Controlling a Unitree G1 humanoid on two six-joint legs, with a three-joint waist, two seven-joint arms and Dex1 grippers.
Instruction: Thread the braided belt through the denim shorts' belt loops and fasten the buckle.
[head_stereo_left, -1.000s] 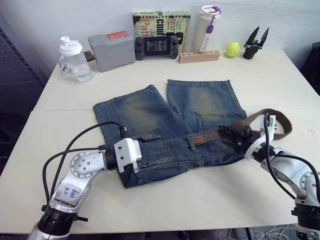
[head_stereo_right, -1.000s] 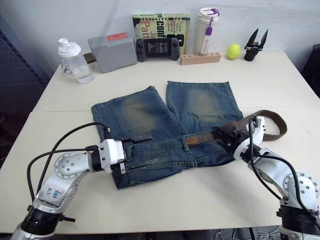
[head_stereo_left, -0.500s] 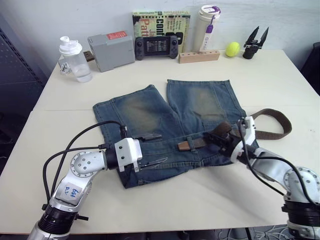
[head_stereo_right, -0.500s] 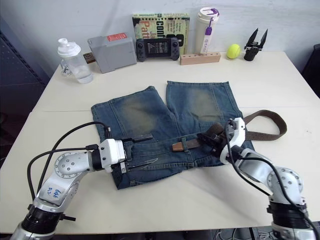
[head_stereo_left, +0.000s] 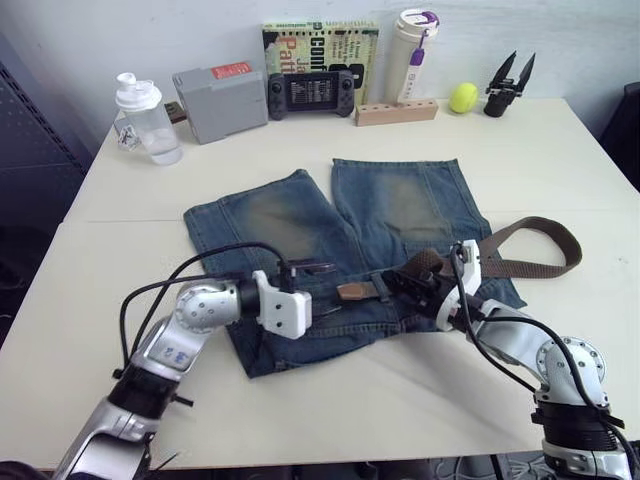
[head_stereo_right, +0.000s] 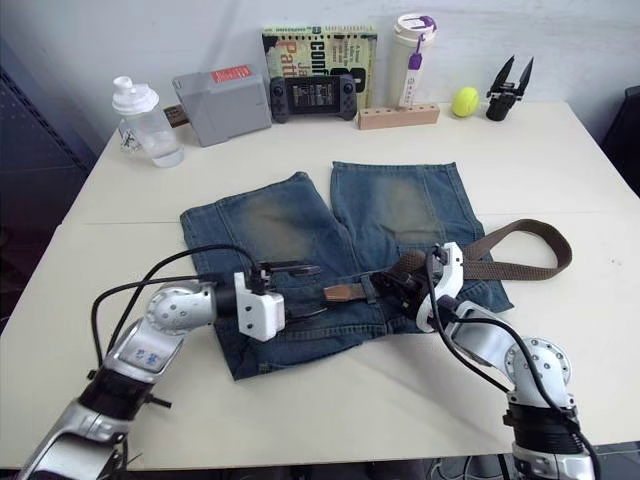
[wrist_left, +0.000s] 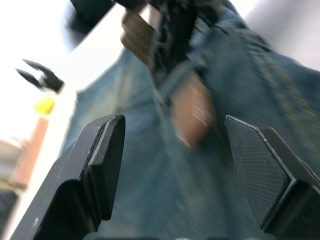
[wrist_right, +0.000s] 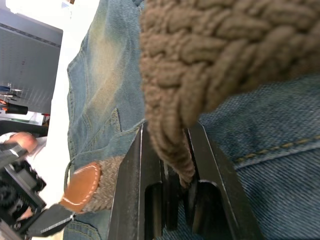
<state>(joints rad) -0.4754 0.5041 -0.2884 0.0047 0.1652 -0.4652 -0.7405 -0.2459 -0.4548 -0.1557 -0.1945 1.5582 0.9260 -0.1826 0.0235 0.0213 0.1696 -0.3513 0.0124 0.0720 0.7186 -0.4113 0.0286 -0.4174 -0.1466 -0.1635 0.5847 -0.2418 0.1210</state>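
Left eye view: denim shorts (head_stereo_left: 330, 250) spread flat mid-table, waistband toward the robot, braided belt (head_stereo_left: 520, 250) lying across it. Right gripper (head_stereo_left: 400, 285) clenched on the belt at the waistband, woven strap pinched between its fingers (wrist_right: 135, 200) in the right wrist view. Tan leather tip (head_stereo_left: 352, 292) pointing toward the left gripper (head_stereo_left: 322, 290), fingers (wrist_left: 100, 160) spread wide on either side of it, holding nothing. Rest of the belt trailing off the shorts' right side in a loop on the bare table (head_stereo_left: 560, 160). Threading apparently only just started: cannot tell whether any loop has been passed; most of the waistband evidently left to do. Buckle not made out; fastening not yet done.
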